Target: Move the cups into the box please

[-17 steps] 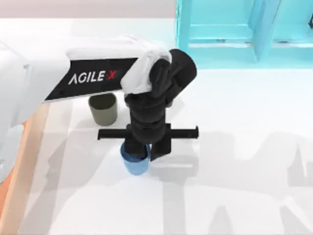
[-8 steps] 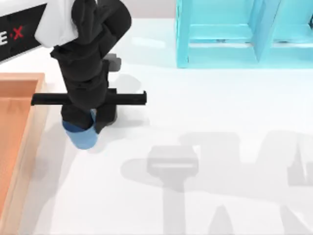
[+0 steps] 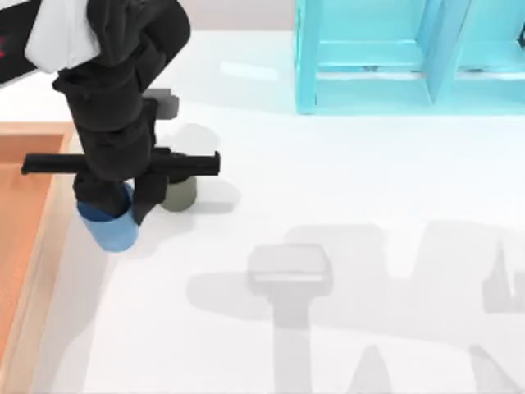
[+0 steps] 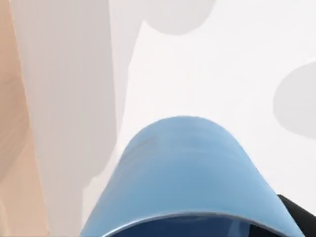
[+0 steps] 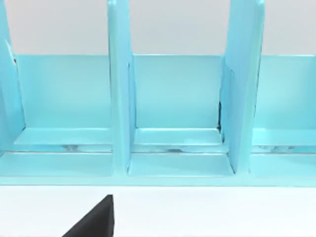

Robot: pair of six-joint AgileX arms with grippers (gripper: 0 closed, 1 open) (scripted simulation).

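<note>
Top view puts my left pincer [image 3: 115,215] above the counter [image 3: 369,205] near its left side, clamped on the blue cup [image 3: 107,230], which hangs upright below the fingers with its base just clear of the box's wooden rim [image 3: 51,238]. The box [image 3: 20,238] lies directly to the left of the cup, its orange floor starting just past that rim, so the coming move is, as I judge it, a short carry leftward over the rim and then a release. The olive-grey cup [image 3: 177,194] stands on the counter just to the right of the pincer, half hidden behind the arm and well within my left arm's reach. From the left wrist view the blue cup [image 4: 190,177] sits close under the camera with the pale rim [image 4: 17,148] alongside it. My right arm stays parked facing the turquoise shelf unit [image 5: 177,113]; whether its pincer is apart or together I cannot tell.
</note>
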